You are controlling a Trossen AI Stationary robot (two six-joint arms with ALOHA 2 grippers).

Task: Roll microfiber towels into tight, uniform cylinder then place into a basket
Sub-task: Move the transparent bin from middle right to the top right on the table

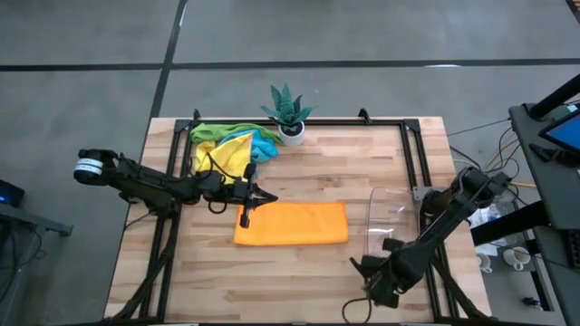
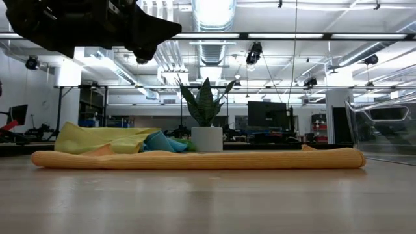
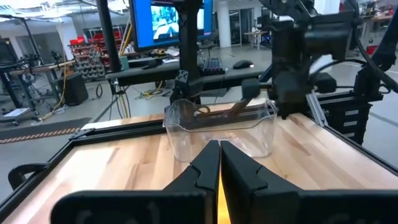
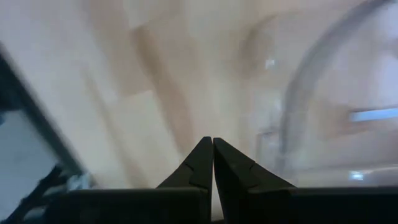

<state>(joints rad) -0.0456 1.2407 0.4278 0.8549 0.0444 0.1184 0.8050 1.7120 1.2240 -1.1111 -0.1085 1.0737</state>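
The left gripper (image 1: 263,197) hangs high above the near end of the orange towel (image 1: 292,223), its fingers pressed together with nothing between them. From there the towel stretches away toward the right arm, a long flat band whose long axis runs across the table from one arm's side to the other. It looks folded into a strip so it can be rolled from one short end, and the left gripper seems placed above that end to start the roll.

Behind that gripper, toward the back edge, lies a loose heap of spare towels (image 1: 227,145), yellow, green and blue, next to a potted plant (image 1: 290,112).

The right gripper (image 1: 361,266) moves low at the front, fingers together and empty. The clear basket (image 1: 391,222) stands just beyond it, past the far end of the orange towel, likely kept close for dropping rolls in.
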